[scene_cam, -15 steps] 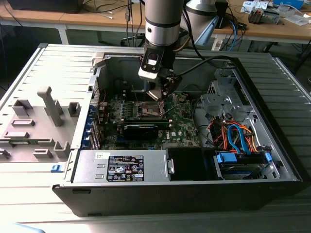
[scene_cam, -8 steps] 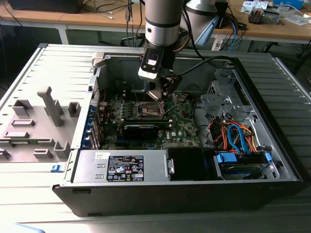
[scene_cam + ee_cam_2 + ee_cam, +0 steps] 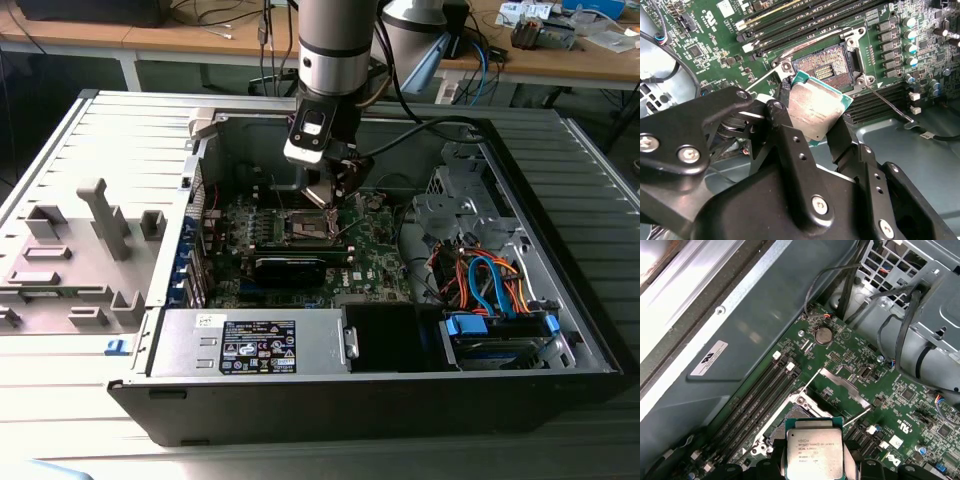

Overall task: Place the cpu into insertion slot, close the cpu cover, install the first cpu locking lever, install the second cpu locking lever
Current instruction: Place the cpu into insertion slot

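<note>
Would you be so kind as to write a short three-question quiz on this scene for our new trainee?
1. Short answer: what is gripped between the gripper's jaws?
2. Multiple choice: the cpu cover is A) raised open, B) shut over the socket, C) lying outside the computer.
3. True or false: the cpu is not yet seated in the insertion slot.

Key: 1. the cpu. 2. A. 3. True.
</note>
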`<act>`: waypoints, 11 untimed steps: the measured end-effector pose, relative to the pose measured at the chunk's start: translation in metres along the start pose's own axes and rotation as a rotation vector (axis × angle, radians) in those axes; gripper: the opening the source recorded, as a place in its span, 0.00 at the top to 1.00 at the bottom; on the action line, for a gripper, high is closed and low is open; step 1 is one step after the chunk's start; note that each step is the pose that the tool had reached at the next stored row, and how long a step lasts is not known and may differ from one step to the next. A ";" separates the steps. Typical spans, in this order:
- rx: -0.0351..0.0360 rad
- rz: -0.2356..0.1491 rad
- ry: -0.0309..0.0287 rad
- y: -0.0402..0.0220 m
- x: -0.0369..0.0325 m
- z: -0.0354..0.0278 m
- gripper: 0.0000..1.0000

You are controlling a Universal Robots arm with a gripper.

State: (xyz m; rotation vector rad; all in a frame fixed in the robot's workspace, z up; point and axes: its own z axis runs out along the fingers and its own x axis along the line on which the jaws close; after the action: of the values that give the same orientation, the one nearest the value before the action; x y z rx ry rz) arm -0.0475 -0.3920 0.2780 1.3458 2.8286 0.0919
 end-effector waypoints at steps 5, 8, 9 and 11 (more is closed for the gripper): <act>-0.0001 0.004 -0.0002 0.0000 0.0000 0.0002 0.45; -0.0002 0.007 -0.0004 0.0000 0.0000 0.0005 0.45; -0.0002 0.009 -0.0005 0.0000 0.0000 0.0005 0.45; -0.0002 0.010 -0.0006 0.0000 0.0000 0.0006 0.45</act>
State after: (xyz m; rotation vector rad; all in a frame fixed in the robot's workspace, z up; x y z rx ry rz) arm -0.0475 -0.3920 0.2774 1.3601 2.8215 0.0919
